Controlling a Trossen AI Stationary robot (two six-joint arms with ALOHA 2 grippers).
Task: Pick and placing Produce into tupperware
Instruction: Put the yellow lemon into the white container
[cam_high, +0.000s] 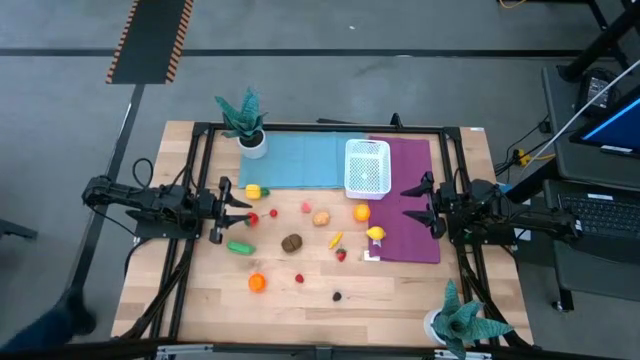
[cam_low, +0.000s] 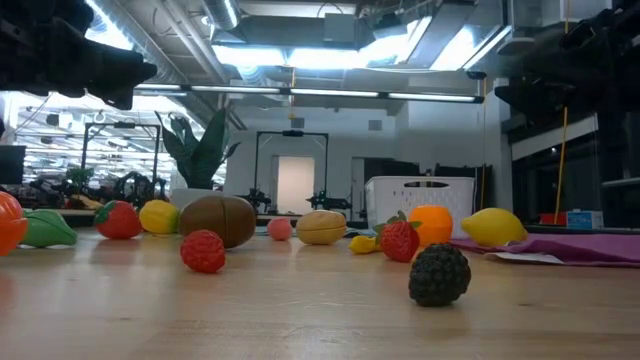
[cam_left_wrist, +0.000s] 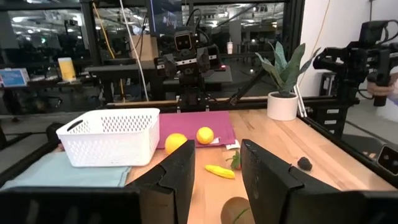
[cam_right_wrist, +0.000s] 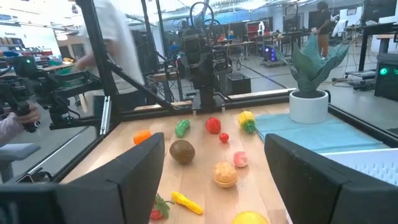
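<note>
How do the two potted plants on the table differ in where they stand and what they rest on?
The far potted plant stands at the blue mat's corner on the left arm's side; the near potted plant stands on bare wood at the table's front edge on the right arm's side. Both have teal leaves in white pots.

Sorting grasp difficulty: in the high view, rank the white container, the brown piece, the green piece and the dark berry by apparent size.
1. White container
2. Brown piece and green piece: look alike, unranked
3. Dark berry

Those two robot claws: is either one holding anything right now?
No. The left gripper and right gripper are both open and empty; the produce lies on the table.
</note>
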